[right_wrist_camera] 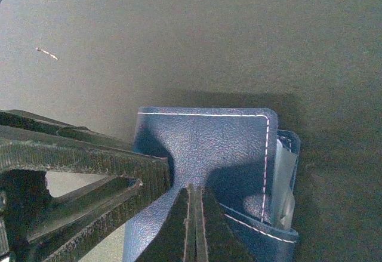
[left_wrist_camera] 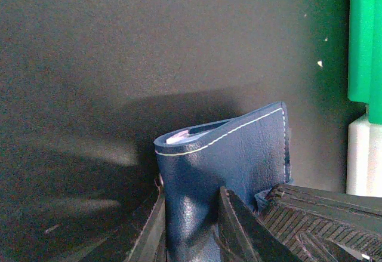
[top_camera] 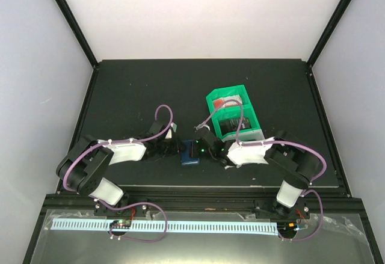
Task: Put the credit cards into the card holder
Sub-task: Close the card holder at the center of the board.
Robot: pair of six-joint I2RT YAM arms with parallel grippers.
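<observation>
The work surface is a matte black table (top_camera: 132,89) enclosed by plain white walls (top_camera: 180,11), with black frame posts (top_camera: 69,20) running up the back corners. Along the bottom of the overhead frame a white slotted strip (top_camera: 198,226) lies across the near ledge by the arm bases. A green-and-white compartment bin (top_camera: 231,110) sits right of centre.

The card holder (top_camera: 191,154) is just below centre of the overhead frame, between the two grippers and near the lower left corner of the bin. The left gripper (left_wrist_camera: 191,217) reaches it from the left, and the navy leather fills the gap between its two fingers (left_wrist_camera: 149,232), so it is clamped on the holder's body. The right gripper (right_wrist_camera: 193,205) comes from the right, its fingers pressed almost together on a thin leaf of the holder. In the right wrist view a pale edge of a credit card (right_wrist_camera: 284,175) shows in the pocket at the holder's right side. Specks of pale debris dot the black surface around it.
</observation>
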